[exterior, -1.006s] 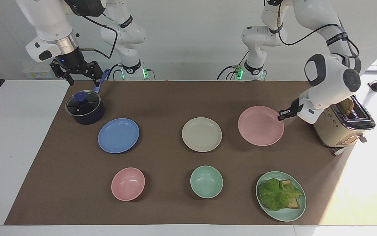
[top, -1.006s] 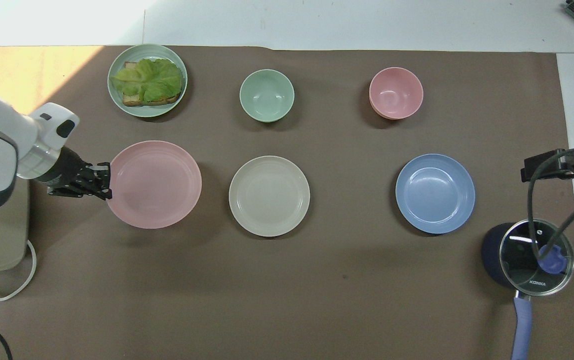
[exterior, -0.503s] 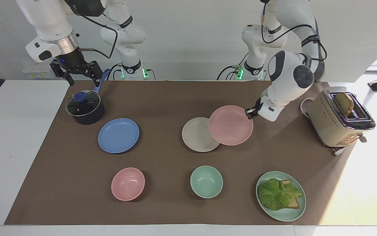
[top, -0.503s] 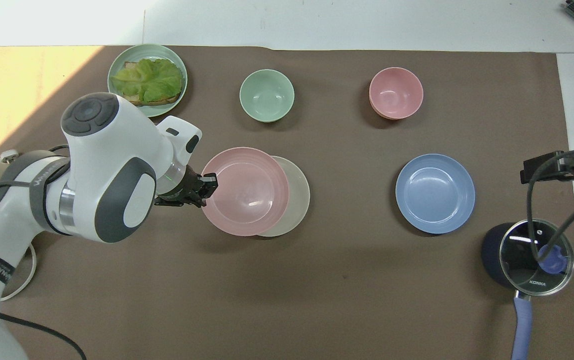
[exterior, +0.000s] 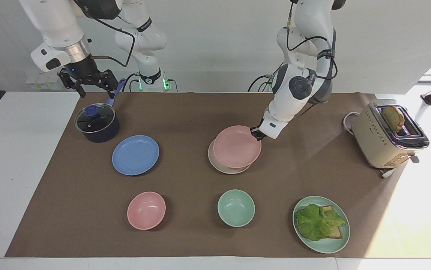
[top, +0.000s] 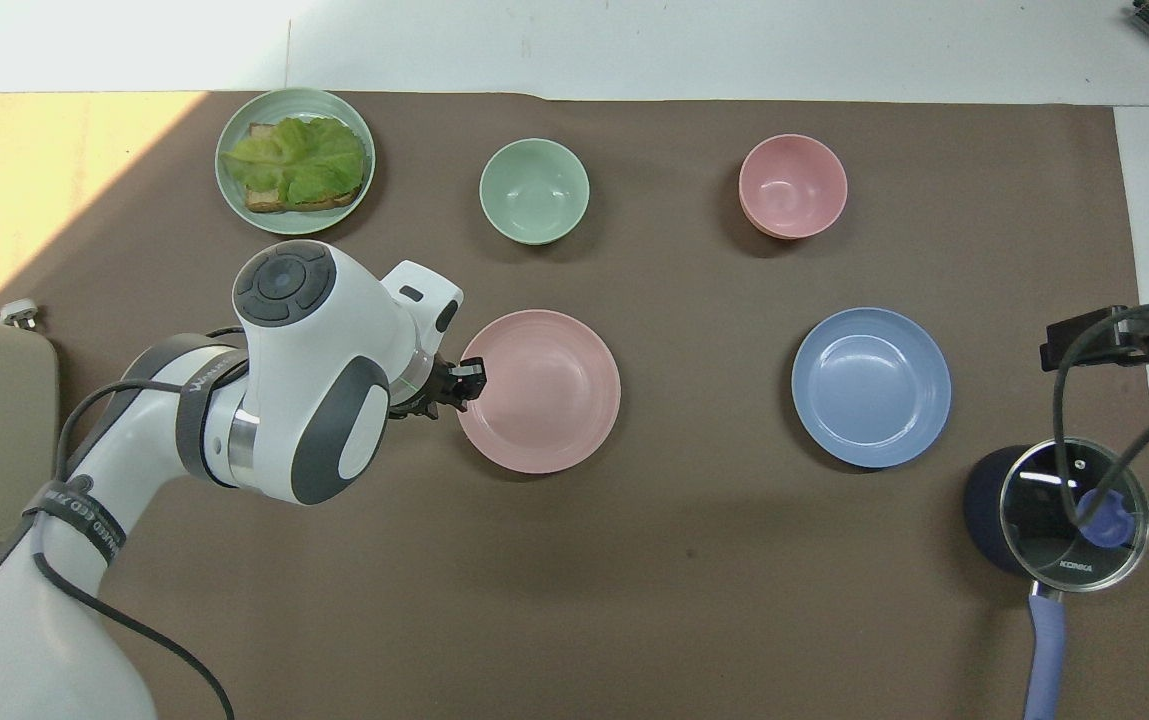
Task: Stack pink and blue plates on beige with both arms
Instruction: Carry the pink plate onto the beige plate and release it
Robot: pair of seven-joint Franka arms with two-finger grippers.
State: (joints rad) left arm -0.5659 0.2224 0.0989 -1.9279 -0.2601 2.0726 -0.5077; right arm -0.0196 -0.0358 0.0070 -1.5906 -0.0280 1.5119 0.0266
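Note:
The pink plate lies over the beige plate in the middle of the brown mat. In the facing view only a thin crescent of beige shows; in the overhead view the pink plate hides it fully. My left gripper is at the pink plate's rim, on the side toward the left arm's end of the table. The blue plate lies flat toward the right arm's end. My right gripper hangs open and empty over the dark pot.
A dark pot with a glass lid stands beside the blue plate, nearer the robots. A pink bowl, a green bowl and a green plate with lettuce on toast sit farther out. A cream toaster stands at the left arm's end.
My left arm has swung the pink plate from near the toaster across to the beige plate and lowered it there. The right arm has not moved.

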